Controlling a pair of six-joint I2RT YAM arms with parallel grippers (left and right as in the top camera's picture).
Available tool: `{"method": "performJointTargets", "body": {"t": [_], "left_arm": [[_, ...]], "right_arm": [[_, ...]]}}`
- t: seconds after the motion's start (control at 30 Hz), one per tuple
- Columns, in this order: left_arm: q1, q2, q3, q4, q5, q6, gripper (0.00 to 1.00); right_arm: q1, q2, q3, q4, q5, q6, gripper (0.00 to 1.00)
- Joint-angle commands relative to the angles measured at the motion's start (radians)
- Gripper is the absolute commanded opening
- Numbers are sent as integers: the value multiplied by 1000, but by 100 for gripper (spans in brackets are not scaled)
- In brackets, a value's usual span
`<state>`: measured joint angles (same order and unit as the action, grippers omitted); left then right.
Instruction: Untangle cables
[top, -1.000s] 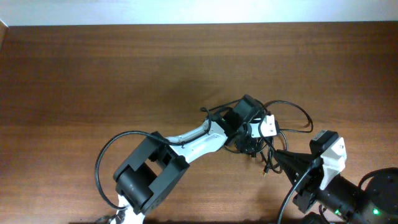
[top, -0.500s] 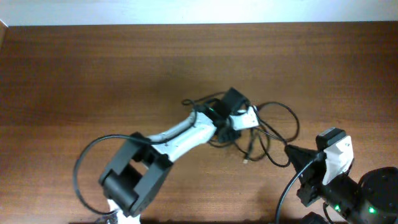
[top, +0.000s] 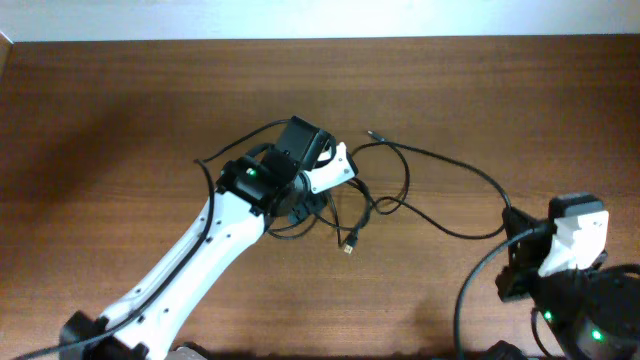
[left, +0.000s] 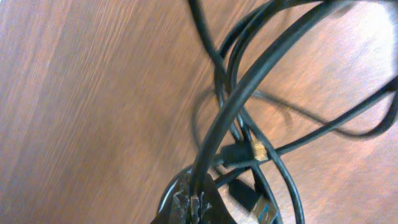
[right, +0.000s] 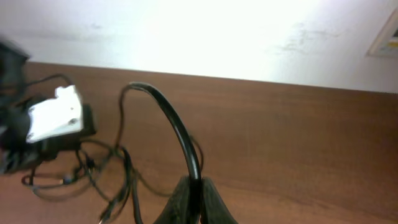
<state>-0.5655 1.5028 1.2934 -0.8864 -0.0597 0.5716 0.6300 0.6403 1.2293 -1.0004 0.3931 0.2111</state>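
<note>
The cables (top: 400, 195) are thin black cords, spread in loose loops across the table's middle. One metallic-tipped plug (top: 350, 245) lies toward the front. My left gripper (top: 298, 206) sits at the left end of the tangle. In the left wrist view this left gripper (left: 196, 202) is shut on one black cord that runs up and to the right, with a gold-tipped plug (left: 256, 149) just beyond it. At the right, my right gripper (top: 513, 224) holds the far end of a long loop. Close up, the right gripper (right: 194, 198) is shut on a cord arching upward.
The wooden table (top: 120, 120) ends at a pale wall (right: 249, 37) along the far side. The left arm's white wrist camera (right: 55, 117) shows in the right wrist view, above the blurred bundle of cords (right: 93, 168).
My left arm has swung left and toward the far side, taking the bundle with it. The right gripper has drawn back to the right. The cords now stretch out between them.
</note>
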Motion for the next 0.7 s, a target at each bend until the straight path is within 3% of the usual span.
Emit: {"method": "performJointTargets", "body": {"t": [0.0,0.1,0.2,0.4,0.47,0.6,0.67], "left_arm": [[-50,-91,1,0,183,5,0],[-114,-107,1,-45,190,5,0],[-114,-133,1,-93,79,4,0],[-103,-306,1,-96,-122,-4,0],[-33,-360,1,-95,-156,-32,0],[298,-460,1,-71,-173,-160,0],[446,-496,1,-65,-173,-232,0]], "right_arm": [[-2,138,16,34,21,14,4],[-2,353,16,112,0,14,4],[-39,518,16,138,3,14,4],[-339,463,16,39,-45,4,4],[-452,428,16,7,-45,2,4],[-688,387,16,-33,-98,5,4],[-740,387,16,-37,-101,6,4]]}}
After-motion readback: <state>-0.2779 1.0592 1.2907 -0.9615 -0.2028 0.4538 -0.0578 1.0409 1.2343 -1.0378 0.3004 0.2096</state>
